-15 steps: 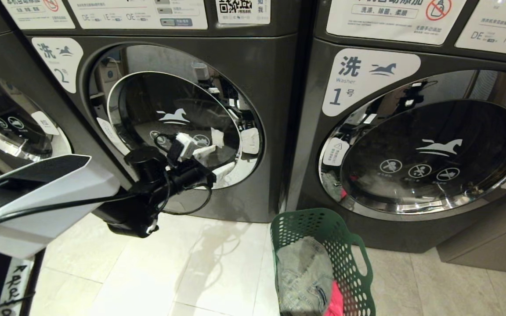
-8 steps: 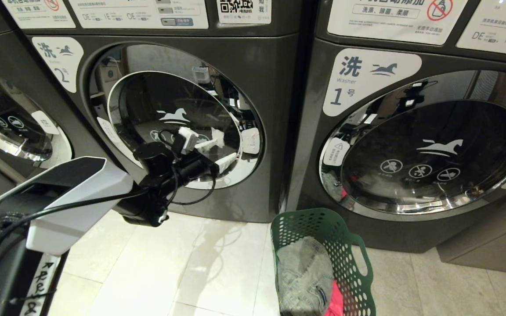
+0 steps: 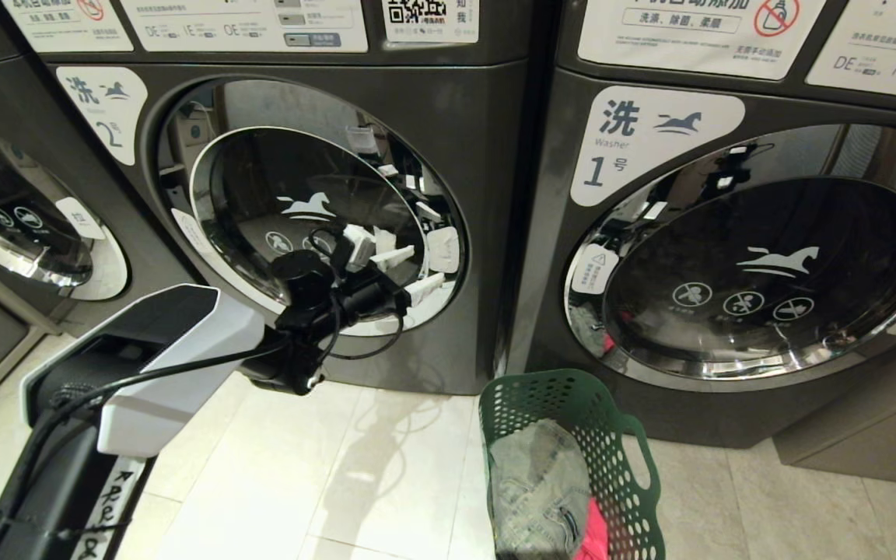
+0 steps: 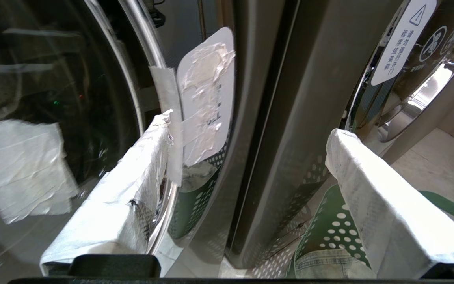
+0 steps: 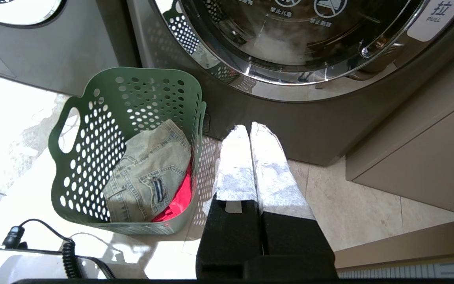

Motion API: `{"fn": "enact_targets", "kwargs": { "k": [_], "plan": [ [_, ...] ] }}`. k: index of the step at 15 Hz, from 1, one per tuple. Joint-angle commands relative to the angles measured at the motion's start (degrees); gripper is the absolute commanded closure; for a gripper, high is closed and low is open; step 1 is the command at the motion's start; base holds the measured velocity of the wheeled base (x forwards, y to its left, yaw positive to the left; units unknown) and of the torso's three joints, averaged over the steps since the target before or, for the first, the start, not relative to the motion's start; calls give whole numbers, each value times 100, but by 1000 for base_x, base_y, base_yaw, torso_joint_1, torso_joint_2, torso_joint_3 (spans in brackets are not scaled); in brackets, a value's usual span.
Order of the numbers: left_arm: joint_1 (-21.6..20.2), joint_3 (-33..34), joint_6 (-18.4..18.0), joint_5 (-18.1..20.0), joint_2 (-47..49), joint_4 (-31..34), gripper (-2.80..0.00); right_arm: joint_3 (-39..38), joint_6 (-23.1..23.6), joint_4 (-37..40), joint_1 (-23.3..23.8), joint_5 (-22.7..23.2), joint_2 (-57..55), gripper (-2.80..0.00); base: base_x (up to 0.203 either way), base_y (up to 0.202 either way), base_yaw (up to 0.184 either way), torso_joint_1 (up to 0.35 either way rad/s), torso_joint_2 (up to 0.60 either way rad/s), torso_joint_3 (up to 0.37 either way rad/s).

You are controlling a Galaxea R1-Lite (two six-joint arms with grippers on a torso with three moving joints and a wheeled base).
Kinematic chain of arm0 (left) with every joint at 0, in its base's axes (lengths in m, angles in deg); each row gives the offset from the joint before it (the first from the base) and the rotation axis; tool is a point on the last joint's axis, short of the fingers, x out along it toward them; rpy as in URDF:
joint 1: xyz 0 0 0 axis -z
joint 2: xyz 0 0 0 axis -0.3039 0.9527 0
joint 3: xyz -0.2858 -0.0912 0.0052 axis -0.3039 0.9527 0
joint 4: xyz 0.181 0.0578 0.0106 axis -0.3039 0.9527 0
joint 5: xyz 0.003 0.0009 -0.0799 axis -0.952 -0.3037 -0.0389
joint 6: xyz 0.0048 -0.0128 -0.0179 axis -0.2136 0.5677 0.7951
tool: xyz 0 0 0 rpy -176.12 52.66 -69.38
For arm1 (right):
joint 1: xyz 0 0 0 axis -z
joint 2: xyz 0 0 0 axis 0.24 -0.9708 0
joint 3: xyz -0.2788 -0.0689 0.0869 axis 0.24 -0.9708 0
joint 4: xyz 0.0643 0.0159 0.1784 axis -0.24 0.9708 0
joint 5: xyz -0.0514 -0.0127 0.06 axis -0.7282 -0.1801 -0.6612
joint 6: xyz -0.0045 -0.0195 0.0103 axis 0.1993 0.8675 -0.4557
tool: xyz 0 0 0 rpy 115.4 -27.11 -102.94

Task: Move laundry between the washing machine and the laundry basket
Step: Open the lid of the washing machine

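The left tool (image 3: 409, 272), spread wide, has moved rightward along the washing machine (image 3: 487, 179) door's rim.

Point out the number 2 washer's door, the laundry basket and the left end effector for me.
number 2 washer's door (image 3: 261, 194), head view, on the dark glass.
laundry basket (image 5: 132, 98), right wrist view, on its perforated far wall.
left end effector (image 4: 246, 173), left wrist view, midway between its open taped fingertips.

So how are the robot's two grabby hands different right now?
The left tool has its fingers spread wide apart; the right tool has its fingers pressed together. The left tool is at the door edge of the washing machine; the right tool hangs higher, over the floor beside the laundry basket. Both have white-wrapped fingers and hold nothing.
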Motion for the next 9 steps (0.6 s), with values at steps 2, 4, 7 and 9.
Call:
{"fn": "enact_targets", "kwargs": {
  "k": [2, 4, 7, 9],
  "plan": [
    [132, -394, 0, 16, 198, 110, -280, 0, 11, -2, -1, 3, -9, 0, 0, 0, 0, 0, 0, 0],
    [170, -607, -8, -20, 317, 206, -280, 0, 9, -2, -1, 3, -9, 0, 0, 0, 0, 0, 0, 0],
    [194, -796, -18, -71, 442, 258, -280, 0, 12, -2, -1, 3, -9, 0, 0, 0, 0, 0, 0, 0],
    [192, -870, -18, -64, 511, 259, -280, 0, 9, -2, -1, 3, -9, 0, 0, 0, 0, 0, 0, 0]
  ]
}}
